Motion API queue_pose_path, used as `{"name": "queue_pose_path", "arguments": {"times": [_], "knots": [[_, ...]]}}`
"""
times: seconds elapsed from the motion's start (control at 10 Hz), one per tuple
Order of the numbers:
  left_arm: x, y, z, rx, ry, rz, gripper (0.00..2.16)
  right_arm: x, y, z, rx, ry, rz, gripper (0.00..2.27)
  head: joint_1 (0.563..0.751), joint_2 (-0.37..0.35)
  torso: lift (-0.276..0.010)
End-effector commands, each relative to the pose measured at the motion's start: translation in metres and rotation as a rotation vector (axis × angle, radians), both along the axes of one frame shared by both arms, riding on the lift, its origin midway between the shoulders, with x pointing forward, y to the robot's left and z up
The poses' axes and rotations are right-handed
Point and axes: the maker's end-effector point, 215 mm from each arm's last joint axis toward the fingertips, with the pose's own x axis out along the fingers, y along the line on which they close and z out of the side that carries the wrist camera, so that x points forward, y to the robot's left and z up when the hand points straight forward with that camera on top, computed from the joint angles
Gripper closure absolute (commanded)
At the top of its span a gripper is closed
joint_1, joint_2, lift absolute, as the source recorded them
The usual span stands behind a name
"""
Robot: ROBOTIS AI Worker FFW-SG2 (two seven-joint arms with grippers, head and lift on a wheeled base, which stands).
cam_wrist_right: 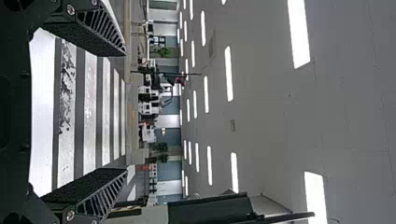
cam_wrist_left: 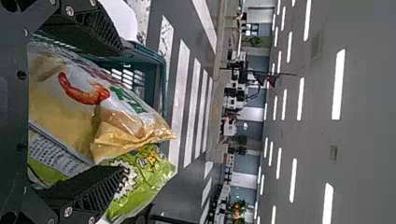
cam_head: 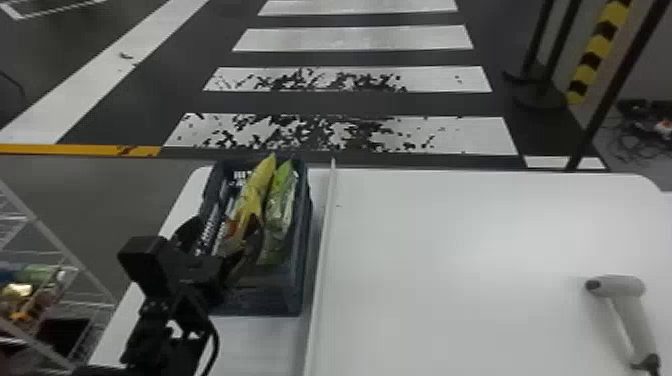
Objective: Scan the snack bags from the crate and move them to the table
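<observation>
Left hand [cam_wrist_left: 120, 111], fingers well parted, unclosed, astride a yellow snack bag [cam_head: 256, 187] standing in the crate [cam_head: 287, 295]. Right hand [cam_wrist_right: 126, 112], fingers wide apart, holding nothing. Green snack bag [cam_head: 281, 205], one, in the crate beside the yellow. Hazards, as judged: one finger lies close against the green bag, so closing might pinch both; slick film could slide from a shallow grip; a hard squeeze might crush the contents; a low lift could snag on the crate wall or the pale strip [cam_head: 320, 260] beyond. Materials: bags of glossy, creased film, pillow-shaped, the yellow with a shrimp print; crate of dark blue-green plastic, oblong, slotted; fingers black, ribbed, wedge-like; worktop [cam_head: 425, 250] smooth, white, round-cornered; barcode scanner [cam_head: 615, 286] grey, pistol-shaped.
</observation>
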Motion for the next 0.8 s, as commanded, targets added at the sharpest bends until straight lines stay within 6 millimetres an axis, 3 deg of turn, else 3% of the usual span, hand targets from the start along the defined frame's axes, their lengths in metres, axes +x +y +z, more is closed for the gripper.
{"name": "queue_pose_path", "arguments": {"times": [0.0, 0.4, 0.6, 0.7], "knots": [[0.011, -0.004, 0.006, 0.002, -0.014, -0.006, 0.14, -0.001, -0.001, 0.0, -0.003, 0.002, -0.001, 0.11, 0.695, 0.103, -0.095], [0.025, -0.005, -0.002, 0.012, 0.027, -0.011, 0.18, -0.001, -0.001, 0.0, -0.005, 0.002, 0.001, 0.11, 0.695, 0.083, -0.095], [0.031, -0.006, -0.007, 0.012, 0.038, -0.019, 0.49, 0.0, -0.002, 0.0, -0.006, 0.001, 0.002, 0.11, 0.695, 0.085, -0.095], [0.032, -0.007, -0.011, 0.009, 0.051, -0.023, 0.82, 0.0, -0.002, 0.0, -0.005, 0.001, 0.002, 0.11, 0.695, 0.083, -0.095]]}}
